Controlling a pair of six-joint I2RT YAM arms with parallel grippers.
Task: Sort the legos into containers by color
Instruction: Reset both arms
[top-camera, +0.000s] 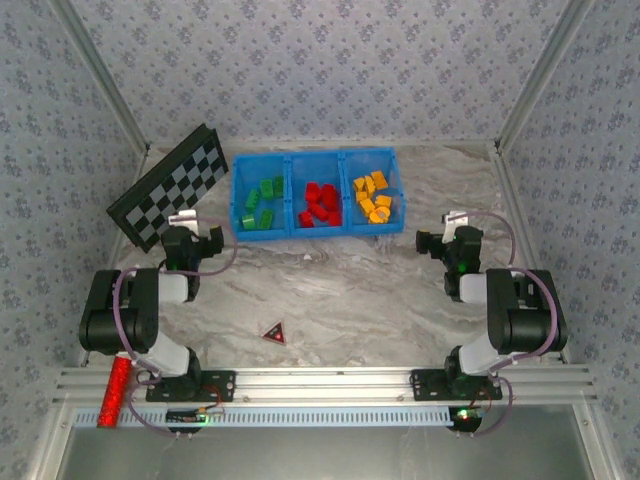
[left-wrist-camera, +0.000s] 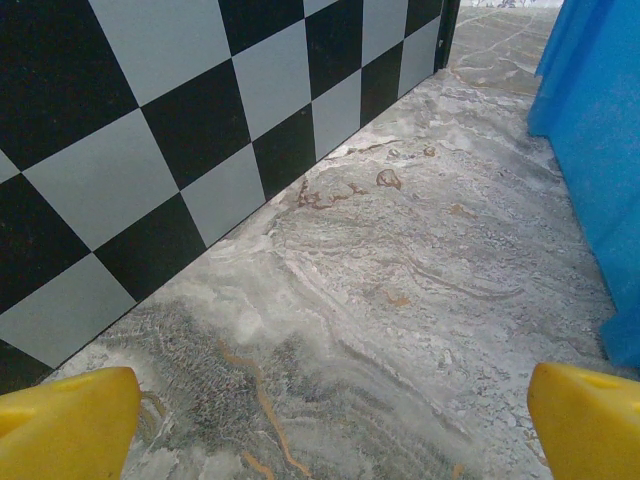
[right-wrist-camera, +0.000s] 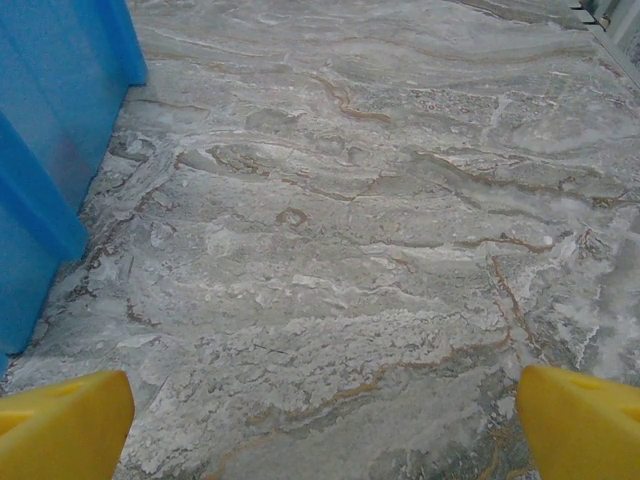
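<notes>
From my seat the sorting looks finished, or nearly so: every brick I can make out lies in a compartment with its own colour.

At the far left a red glittery cylinder (top-camera: 115, 392) lies on the aluminium rail, no part of the job. Next, the flat black-and-white checkerboard (top-camera: 170, 195) leans tilted against the wall; in the left wrist view its matte squares (left-wrist-camera: 150, 150) meet the grey veined marble-look table (left-wrist-camera: 400, 300). The left gripper (top-camera: 205, 240) hovers low just beside the bright blue plastic bin (top-camera: 315, 153), its yellow fingers (left-wrist-camera: 65, 425) spread wide with only tabletop between them.

The bin is smooth, thin-walled and rectangular, split into three equal wells. The left well holds the glossy studded green bricks (top-camera: 262, 205), the middle the red bricks (top-camera: 320, 205), the right the orange-yellow bricks (top-camera: 373, 197), each heap loose and jumbled. Nearer me, a small dark red-edged triangle (top-camera: 273, 332) sits alone on the table.

The right gripper (top-camera: 430, 243) rests near the bin's right end, its fingers (right-wrist-camera: 580, 425) also wide apart and empty, with the blue wall (right-wrist-camera: 50, 120) to its left.
</notes>
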